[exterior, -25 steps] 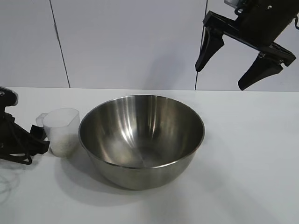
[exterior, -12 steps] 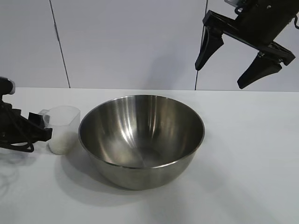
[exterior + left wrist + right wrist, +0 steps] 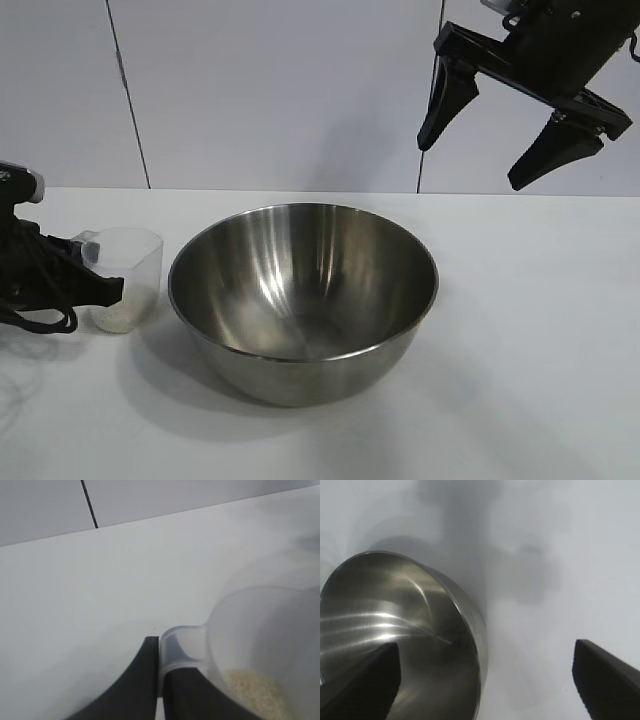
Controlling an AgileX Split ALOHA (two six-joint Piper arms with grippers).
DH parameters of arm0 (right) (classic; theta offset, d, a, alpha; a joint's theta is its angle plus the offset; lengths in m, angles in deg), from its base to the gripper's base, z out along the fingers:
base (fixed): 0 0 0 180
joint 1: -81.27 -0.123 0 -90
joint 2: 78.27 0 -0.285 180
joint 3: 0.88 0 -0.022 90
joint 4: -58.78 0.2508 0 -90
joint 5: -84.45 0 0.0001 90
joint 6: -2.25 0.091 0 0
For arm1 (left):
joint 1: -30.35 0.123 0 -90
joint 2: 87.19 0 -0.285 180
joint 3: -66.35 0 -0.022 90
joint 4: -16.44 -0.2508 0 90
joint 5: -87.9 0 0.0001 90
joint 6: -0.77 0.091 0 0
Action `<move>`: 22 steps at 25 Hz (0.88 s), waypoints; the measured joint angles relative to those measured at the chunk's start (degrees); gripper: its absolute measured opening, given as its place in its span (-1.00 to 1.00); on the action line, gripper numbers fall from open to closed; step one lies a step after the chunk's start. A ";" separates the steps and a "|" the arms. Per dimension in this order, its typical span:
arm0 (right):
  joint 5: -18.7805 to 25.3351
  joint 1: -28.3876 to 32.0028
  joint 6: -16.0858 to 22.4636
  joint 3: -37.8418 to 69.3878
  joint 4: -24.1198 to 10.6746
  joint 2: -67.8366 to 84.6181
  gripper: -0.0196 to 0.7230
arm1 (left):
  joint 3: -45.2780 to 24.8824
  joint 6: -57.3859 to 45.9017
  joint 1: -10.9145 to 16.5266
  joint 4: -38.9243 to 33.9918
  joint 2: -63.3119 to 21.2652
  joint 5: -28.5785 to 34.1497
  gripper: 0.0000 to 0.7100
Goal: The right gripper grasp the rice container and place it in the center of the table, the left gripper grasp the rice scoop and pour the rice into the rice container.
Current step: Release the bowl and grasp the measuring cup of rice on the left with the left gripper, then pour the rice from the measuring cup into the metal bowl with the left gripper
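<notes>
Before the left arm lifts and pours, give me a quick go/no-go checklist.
1. Left gripper shut on the side handle of the small clear plastic rice scoop: ok, fingers pinch the handle.
2. White rice inside the scoop: ok, a small heap at the bottom.
3. Large shiny steel rice container upright near the middle of the white table: ok.
4. Container's inside bare, ready for rice: ok.
5. Right gripper out of the pour path: ok, open, raised above and to the right of the container.
6. Scoop clear of the container's rim: ok, a small gap shows.
</notes>
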 joint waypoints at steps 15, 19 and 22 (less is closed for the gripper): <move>0.00 0.00 0.00 0.00 0.00 0.00 0.78 | 5.15 3.60 0.06 -9.95 -20.68 15.55 -0.98; 0.00 0.00 0.00 0.00 0.00 0.00 0.78 | 10.62 9.35 -2.63 -13.35 -23.78 24.49 -0.98; 0.00 0.00 0.00 0.00 0.00 0.00 0.78 | 13.18 14.44 -6.88 -13.96 -23.80 29.98 -0.98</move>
